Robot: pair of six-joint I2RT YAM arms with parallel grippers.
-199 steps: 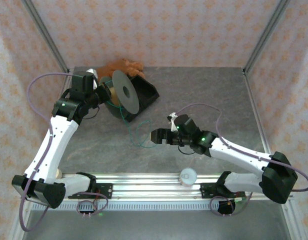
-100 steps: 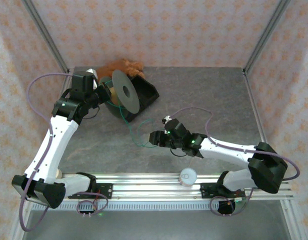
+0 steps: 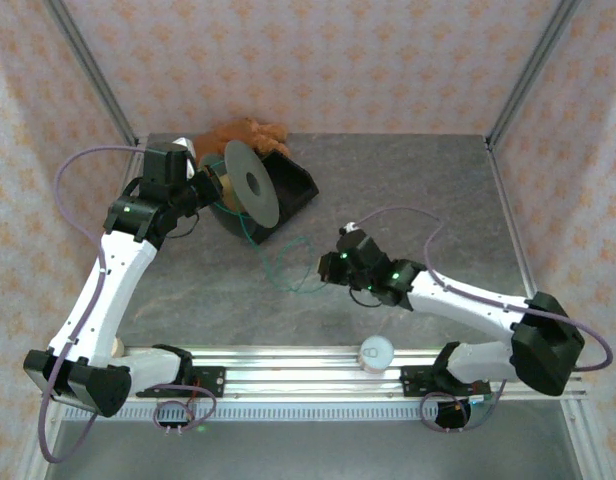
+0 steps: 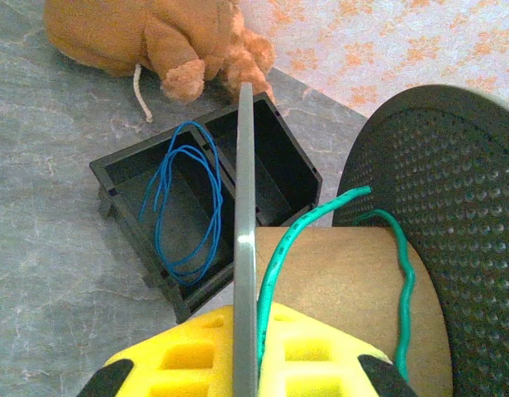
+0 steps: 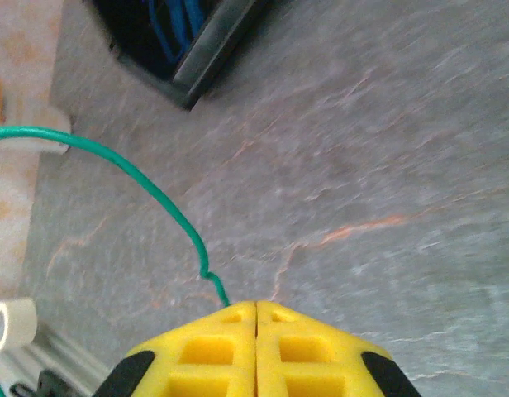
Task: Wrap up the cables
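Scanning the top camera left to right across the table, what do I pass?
left hand clamped on the spool → grey spool → black bin → right hand pinching the green cable → white can

Green cable (image 4: pixel 271 285), blue cable (image 4: pixel 218 207), grey spool (image 3: pixel 250 185), black tray (image 4: pixel 279 165), orange plush (image 4: pixel 155 33)

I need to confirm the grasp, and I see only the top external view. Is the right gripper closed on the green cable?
Observer: Yes. In the right wrist view the right gripper is shut, and the green cable runs in at its fingertips.
Operator: Where is the blue cable?
Observer: The blue cable lies coiled inside one compartment of the black tray.
Operator: What does the left gripper hold?
Observer: The left gripper holds the spool's grey flange, edge-on between its pads.
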